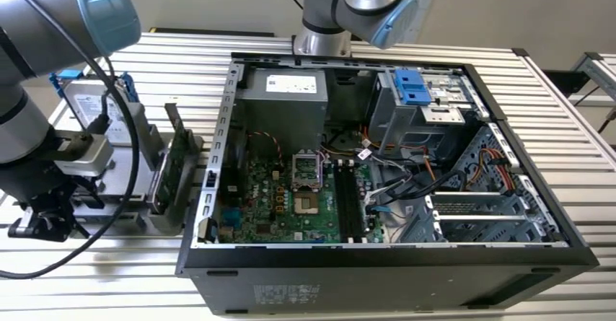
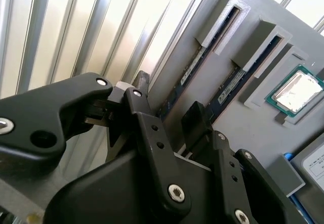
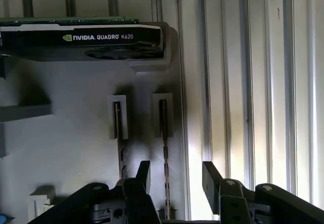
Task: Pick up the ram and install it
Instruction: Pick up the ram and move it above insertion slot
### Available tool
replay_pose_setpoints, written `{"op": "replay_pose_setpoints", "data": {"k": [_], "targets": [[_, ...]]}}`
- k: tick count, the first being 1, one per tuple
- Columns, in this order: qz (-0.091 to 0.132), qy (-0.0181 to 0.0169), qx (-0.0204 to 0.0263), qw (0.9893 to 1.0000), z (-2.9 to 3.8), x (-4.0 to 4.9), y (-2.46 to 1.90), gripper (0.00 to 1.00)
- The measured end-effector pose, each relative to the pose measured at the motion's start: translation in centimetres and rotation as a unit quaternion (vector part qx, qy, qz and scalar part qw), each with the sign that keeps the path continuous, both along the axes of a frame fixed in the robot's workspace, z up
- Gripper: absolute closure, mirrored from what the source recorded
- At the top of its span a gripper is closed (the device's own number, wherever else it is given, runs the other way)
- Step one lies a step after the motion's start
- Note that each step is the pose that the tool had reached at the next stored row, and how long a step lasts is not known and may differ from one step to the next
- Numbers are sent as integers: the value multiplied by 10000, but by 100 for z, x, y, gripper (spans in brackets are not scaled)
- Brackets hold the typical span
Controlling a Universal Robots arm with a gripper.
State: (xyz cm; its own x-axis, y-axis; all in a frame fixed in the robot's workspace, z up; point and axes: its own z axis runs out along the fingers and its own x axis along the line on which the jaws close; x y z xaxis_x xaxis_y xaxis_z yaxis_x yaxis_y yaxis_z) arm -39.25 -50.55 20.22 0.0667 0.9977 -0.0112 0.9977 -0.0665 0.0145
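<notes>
While its fingers (image 3: pixel 144 173) stand spread, the hand (image 3: pixel 176 169) hovers astride the ram (image 3: pixel 164 143) standing in the grey holder (image 3: pixel 76 148), gripping nothing.

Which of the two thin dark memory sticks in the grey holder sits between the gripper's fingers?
The thin dark memory stick by the grey holder's outer edge; the other stick lies outside the open gripper.

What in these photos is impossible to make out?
First wrist view: the ram stands edge-on, its chips unseen; the open pincer hides its near end.
Exterior view: the memory slots are too small to judge their latches.
Second wrist view: the pincer covers half the holder.
</notes>
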Motion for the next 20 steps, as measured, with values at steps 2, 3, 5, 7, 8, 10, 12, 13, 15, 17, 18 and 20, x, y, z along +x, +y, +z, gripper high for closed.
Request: {"op": "replay_pose_setpoints", "data": {"k": [2, 3, 5, 7, 8, 10, 12, 13, 15, 17, 18, 20], "targets": [[0, 1, -1, 10000, 1, 0, 0, 0], [0, 1, -1, 10000, 1, 0, 0, 0], [0, 1, -1, 10000, 0, 0, 1, 0], [0, 0, 0, 10000, -6, 0, 6, 0], [0, 0, 0, 10000, -10, 0, 10, 0], [0, 0, 0, 10000, -20, 0, 18, 0], [0, 1, -4, 10000, -32, 0, 29, 0], [-1, 1, -6, 10000, -40, 0, 35, 0], [0, 0, -7, 10000, -54, 1, 45, 0], [0, 0, -8, 10000, -66, 0, 54, 0], [0, 0, -9, 10000, -72, 0, 58, 0], [0, 0, -10, 10000, -83, 1, 62, 0]]}}
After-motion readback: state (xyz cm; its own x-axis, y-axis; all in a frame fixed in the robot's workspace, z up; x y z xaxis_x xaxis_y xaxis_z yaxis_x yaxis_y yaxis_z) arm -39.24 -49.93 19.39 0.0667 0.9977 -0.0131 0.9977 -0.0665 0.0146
